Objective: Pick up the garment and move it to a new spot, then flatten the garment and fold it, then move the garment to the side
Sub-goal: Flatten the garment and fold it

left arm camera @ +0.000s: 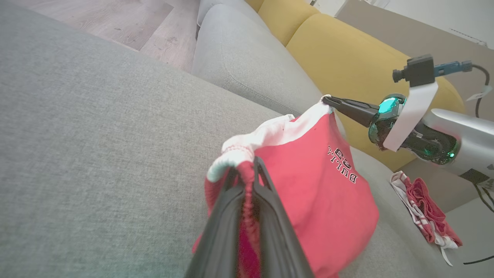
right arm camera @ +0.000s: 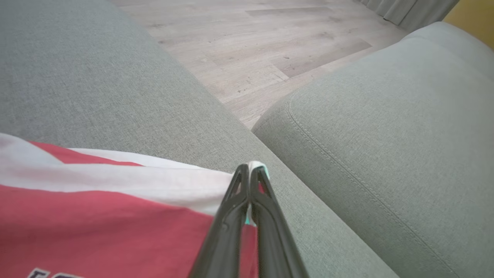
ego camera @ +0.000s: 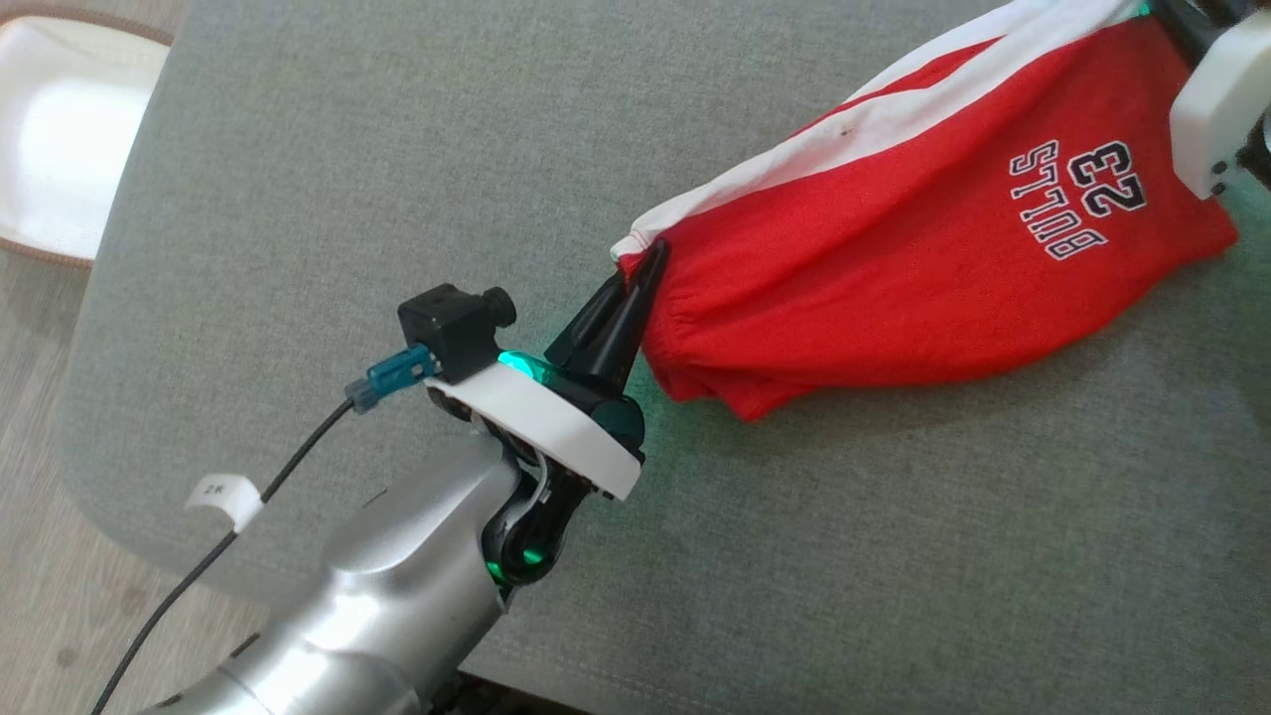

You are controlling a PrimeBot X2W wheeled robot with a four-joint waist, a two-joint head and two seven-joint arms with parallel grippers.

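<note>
Black fingers of my left gripper [ego camera: 643,266] are pinched tight on the gathered elastic waistband at one corner of a pair of red shorts [ego camera: 894,268] in soft knit cloth, with a broad white side stripe and a BULLS 23 print. From the left wrist camera I see the waistband bunched between the two fingers [left arm camera: 224,231], which hide the cloth just behind them.

My right gripper [right arm camera: 250,173] is clamped on the white-edged corner at the other end of the shorts, at the leg hem. In the head camera its fingertips are cut off at the upper right edge, and its white housing [ego camera: 1216,109] covers part of the cloth.

The red shorts hang stretched between the two grippers over the grey fabric sofa seat [ego camera: 348,179], toward its right side. I cannot tell whether the lower edge touches the seat.

Far behind rise yellow back cushions [left arm camera: 347,58]. A crumpled red and white cloth [left arm camera: 420,204] lies beyond the right arm, apart from the shorts; I cannot make out what it is. Pale wooden floor [right arm camera: 251,50] shows past the seat edge. At the far left, a white brown-rimmed object [ego camera: 60,129] is cut off by the frame.
</note>
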